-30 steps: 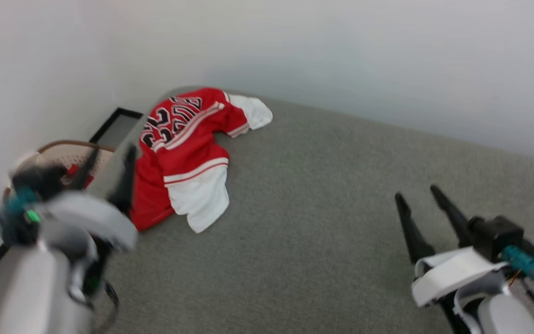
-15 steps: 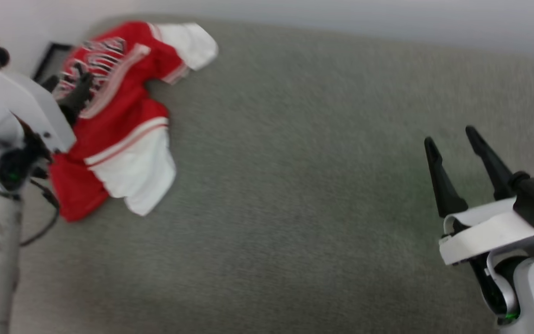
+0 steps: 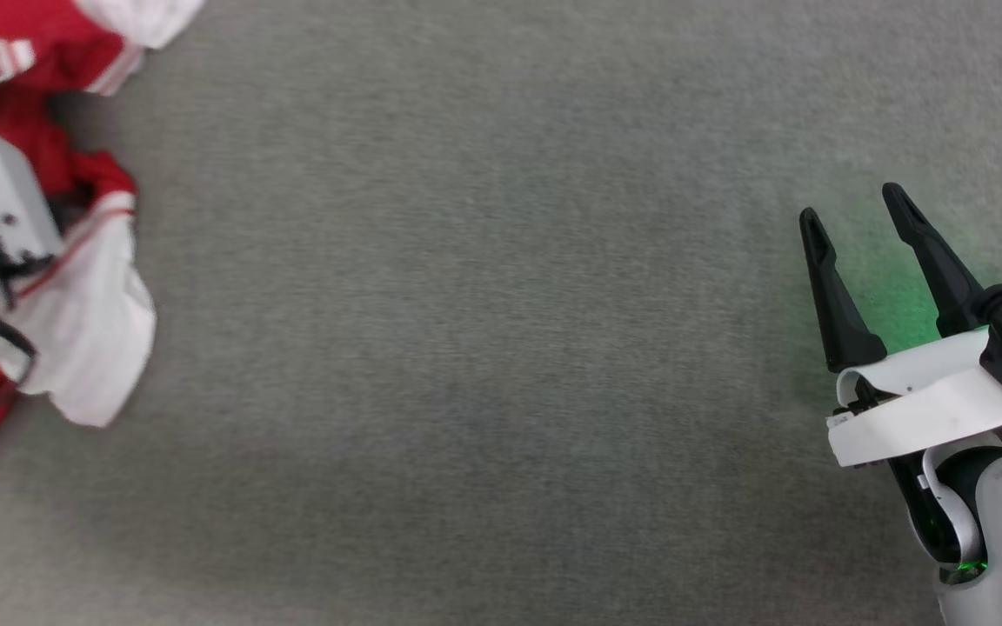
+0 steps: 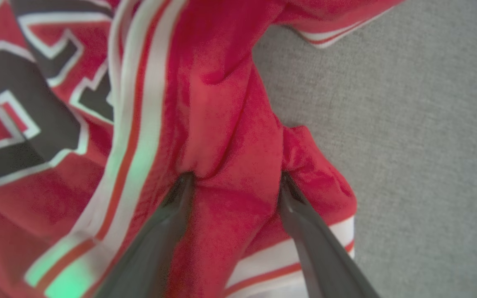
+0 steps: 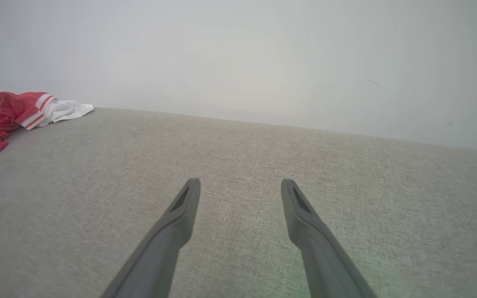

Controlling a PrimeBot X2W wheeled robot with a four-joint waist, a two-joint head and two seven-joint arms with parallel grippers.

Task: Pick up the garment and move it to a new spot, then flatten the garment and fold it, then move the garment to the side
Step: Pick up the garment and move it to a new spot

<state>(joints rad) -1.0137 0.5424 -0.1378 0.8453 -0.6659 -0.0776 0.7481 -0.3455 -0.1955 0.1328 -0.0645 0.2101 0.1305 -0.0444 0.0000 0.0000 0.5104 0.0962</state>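
Well apart from the garment (image 3: 75,330), the head view showed the right gripper (image 3: 871,230) spread and empty. Left wrist view: the left gripper (image 4: 232,180), spread wide, straddled the garment's bunched red cloth, seemingly to pinch it. Right wrist view: the garment lay far off.

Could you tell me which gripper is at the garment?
The left gripper: its fingers straddle a red fold of the garment; the right gripper hovers over bare surface.

right claw (image 3: 849,202): long black fingers (image 3: 831,296) | white bracket (image 3: 918,409) | grey forearm (image 3: 1001,539), green light (image 3: 958,569)
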